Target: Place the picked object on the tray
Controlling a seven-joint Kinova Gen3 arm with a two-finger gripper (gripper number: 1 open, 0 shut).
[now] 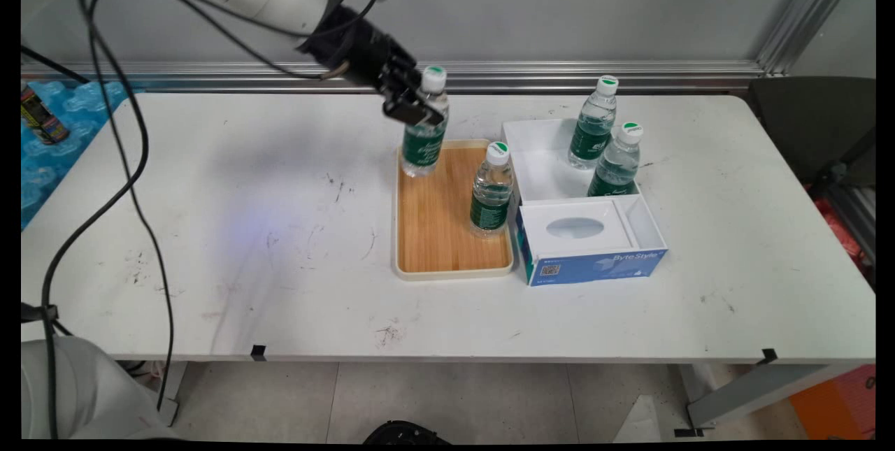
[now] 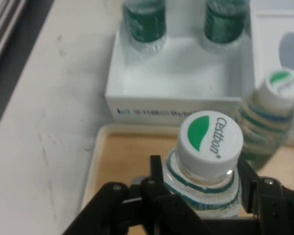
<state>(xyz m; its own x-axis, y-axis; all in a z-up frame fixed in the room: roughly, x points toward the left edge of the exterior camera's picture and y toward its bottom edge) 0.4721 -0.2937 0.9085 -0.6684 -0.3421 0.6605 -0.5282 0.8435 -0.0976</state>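
Observation:
My black gripper (image 1: pixel 418 110) is shut on the neck of a clear water bottle (image 1: pixel 424 131) with a green label and a white cap (image 2: pixel 210 138). The bottle hangs tilted over the far left corner of a wooden tray (image 1: pixel 433 227); whether its base touches the tray I cannot tell. A second bottle (image 1: pixel 491 189) stands upright on the tray's right side, and it shows in the hand view (image 2: pixel 267 122) to the right of the held one. Two more bottles (image 1: pixel 593 122) (image 1: pixel 616 163) stand in a white open box (image 1: pixel 538 157) right of the tray.
A blue and white tissue box (image 1: pixel 587 245) sits at the near end of the white box. Black cables (image 1: pixel 133 178) hang over the table's left part. A can (image 1: pixel 42 115) stands on blue material off the table's far left.

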